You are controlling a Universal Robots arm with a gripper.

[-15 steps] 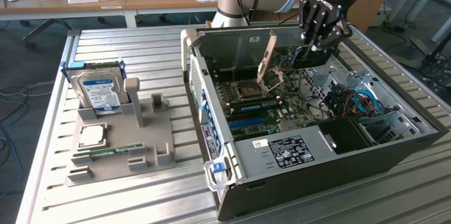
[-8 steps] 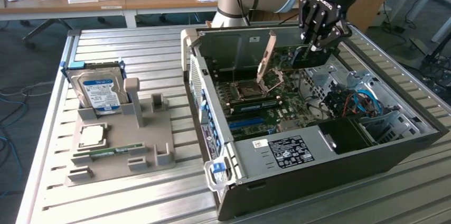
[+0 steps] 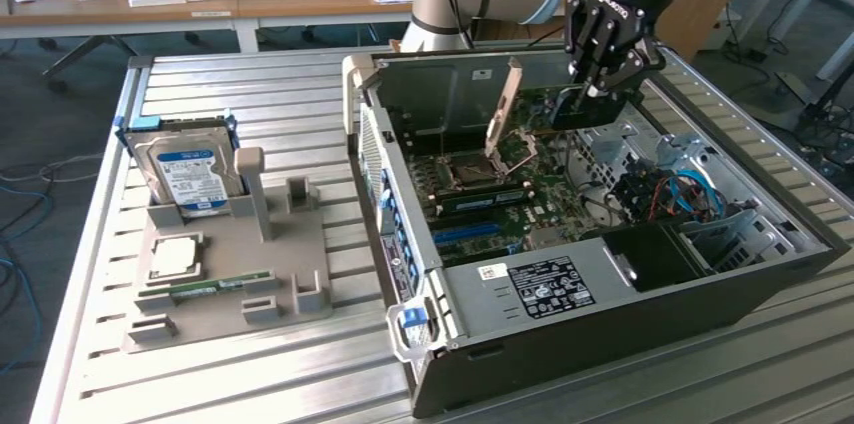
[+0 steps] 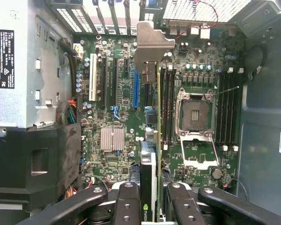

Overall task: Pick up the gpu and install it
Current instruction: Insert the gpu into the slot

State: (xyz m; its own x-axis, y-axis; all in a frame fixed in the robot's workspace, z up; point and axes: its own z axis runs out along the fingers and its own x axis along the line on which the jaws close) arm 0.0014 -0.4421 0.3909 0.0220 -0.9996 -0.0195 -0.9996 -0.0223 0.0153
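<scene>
Gpu [image 3: 587, 112] already off the surface [image 3: 267, 84] and up in the pincer [image 3: 594, 92], clamped edge-on between the two sides, gripped on both flat faces near one end. Hung inside the open computer case [image 3: 601, 344], toward the exterior view's right, over the motherboard [image 4: 117, 93]. Seen along its thin edge from the wrist view, with the silvery end bracket [image 4: 152, 44] pointed at the row of rear slot openings [image 4: 107, 14] in the case wall. Lay roughly in line with a black expansion slot [image 4: 147, 93], just beside the blue slot [image 4: 136, 89] and between that and the memory slots [image 4: 166, 103] next to the processor socket [image 4: 195, 115]. No telling from the wrist view of any contact with the slot below. Looked, from the exterior view, raised well clear of the board, so judged not yet seated. Pick-up half therefore counted as done, carry to the case as done too. Left to do, by that judgement: the seating in the slot, the bracket home against the rear wall, and the release. Elsewhere on the surface, well apart from the case: a grey parts holder [image 3: 300, 289], with the blue-labelled hard drive [image 3: 187, 169] upright in it, a small green memory stick [image 3: 200, 289] flat, and a processor chip [image 3: 174, 256] beside that, all untouched
</scene>
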